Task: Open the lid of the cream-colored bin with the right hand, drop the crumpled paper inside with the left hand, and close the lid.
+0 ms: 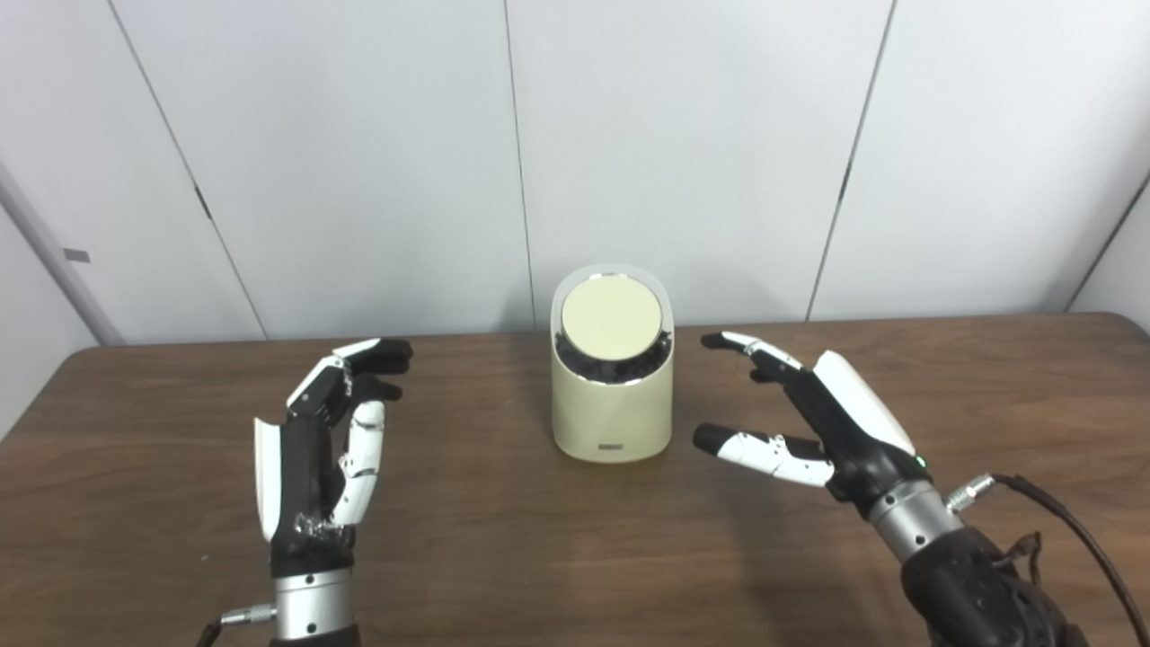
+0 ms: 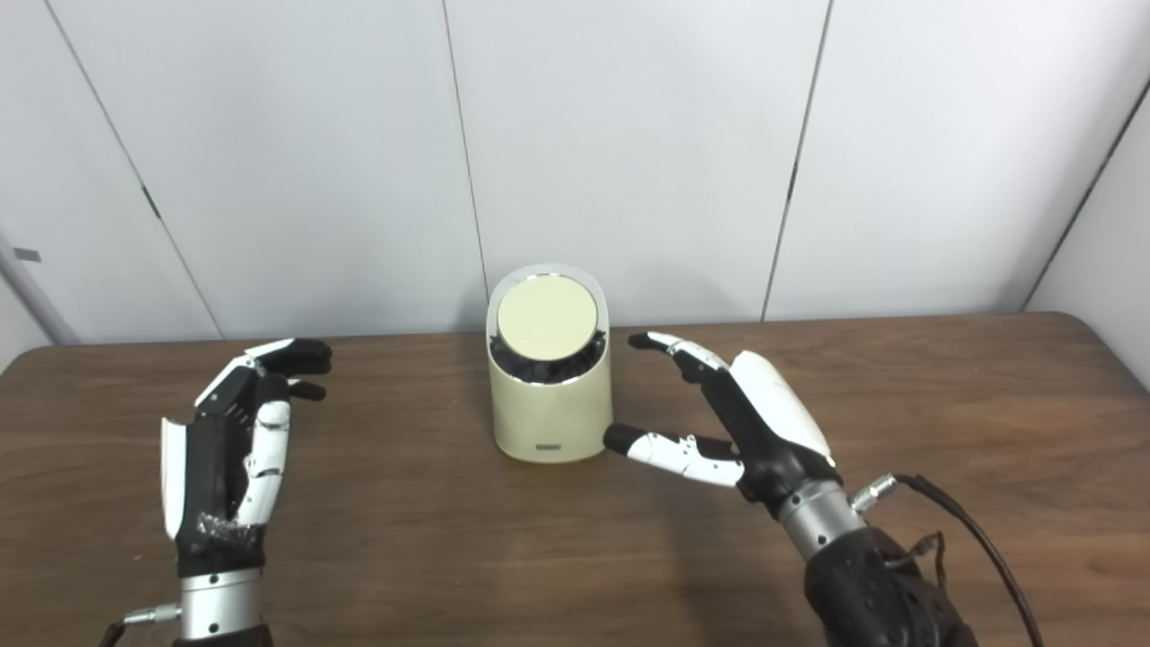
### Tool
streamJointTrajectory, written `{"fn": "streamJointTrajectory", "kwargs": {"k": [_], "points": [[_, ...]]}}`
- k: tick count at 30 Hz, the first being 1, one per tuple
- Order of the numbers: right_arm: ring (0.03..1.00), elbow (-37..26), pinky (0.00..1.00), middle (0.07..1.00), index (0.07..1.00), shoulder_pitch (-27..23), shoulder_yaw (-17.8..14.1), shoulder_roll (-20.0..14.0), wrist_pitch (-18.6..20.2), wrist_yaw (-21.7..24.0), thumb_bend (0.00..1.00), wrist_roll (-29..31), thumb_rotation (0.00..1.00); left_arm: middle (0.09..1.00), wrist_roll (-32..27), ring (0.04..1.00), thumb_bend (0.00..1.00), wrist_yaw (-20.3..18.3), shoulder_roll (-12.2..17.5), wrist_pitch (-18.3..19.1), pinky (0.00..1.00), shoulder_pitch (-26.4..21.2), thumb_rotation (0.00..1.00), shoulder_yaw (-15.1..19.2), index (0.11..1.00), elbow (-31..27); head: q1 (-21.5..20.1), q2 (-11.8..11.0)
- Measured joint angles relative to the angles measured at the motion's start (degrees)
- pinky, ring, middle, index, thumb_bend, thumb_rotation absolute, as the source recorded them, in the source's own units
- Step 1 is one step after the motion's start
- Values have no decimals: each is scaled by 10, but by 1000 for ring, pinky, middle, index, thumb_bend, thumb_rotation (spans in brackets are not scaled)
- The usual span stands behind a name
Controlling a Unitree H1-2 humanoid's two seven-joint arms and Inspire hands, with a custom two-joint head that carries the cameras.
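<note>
Brown wood counter (image 1: 503, 557), white panelled wall (image 1: 359, 162); one cream bin (image 1: 612, 409), lid (image 1: 611, 317) shut; left hand (image 1: 323, 449) curled, right hand (image 1: 809, 422) spread, both empty.

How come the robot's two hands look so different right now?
The left hand stands upright with its fingers curled forward at the top, while the right hand leans toward the bin with its fingers stretched out and its thumb spread wide. The left hand sits farther from the bin; the right hand reaches close beside it without touching. Both hands are black and white, both hold nothing, and both float above the table.
</note>
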Motion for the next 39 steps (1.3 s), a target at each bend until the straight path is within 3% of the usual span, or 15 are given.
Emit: {"fn": "streamJointTrajectory", "kwargs": {"k": [6,11,15,17,20,23,29,32,39], "points": [[910,3,822,894,856,3,-6,0,-8,-18,840,19,876,662,1,648,337,0,-1,0,541,0,797,0,642,2,3,-1],[887,29,854,873,833,42,-45,20,-56,-72,736,76,842,664,-6,650,337,0,0,0,545,0,776,1,645,3,6,-8],[809,85,735,806,776,95,-66,53,-147,-130,516,132,748,669,-14,653,308,0,7,-1,546,0,731,6,645,9,11,-14],[782,113,711,776,750,109,-73,70,-201,-156,380,156,641,669,-21,653,290,0,9,0,547,1,674,9,644,10,10,-18],[746,158,674,748,733,113,-88,97,-277,-196,311,193,578,670,-42,653,254,0,8,2,545,2,578,13,639,10,4,-24],[737,192,671,745,729,112,-100,122,-342,-227,258,232,549,668,-62,653,233,0,7,2,542,9,556,21,641,11,2,-33],[732,241,671,746,731,112,-111,129,-396,-238,261,279,536,660,-79,646,204,1,6,-4,548,23,534,25,636,55,-4,-51],[711,252,639,725,708,105,-120,130,-416,-250,249,280,464,660,-79,649,191,5,3,-16,554,22,511,25,636,80,-5,-60],[714,290,642,720,690,75,-131,129,-431,-273,288,282,367,662,-77,652,200,9,2,-43,562,0,523,24,636,143,-11,-70]]}}
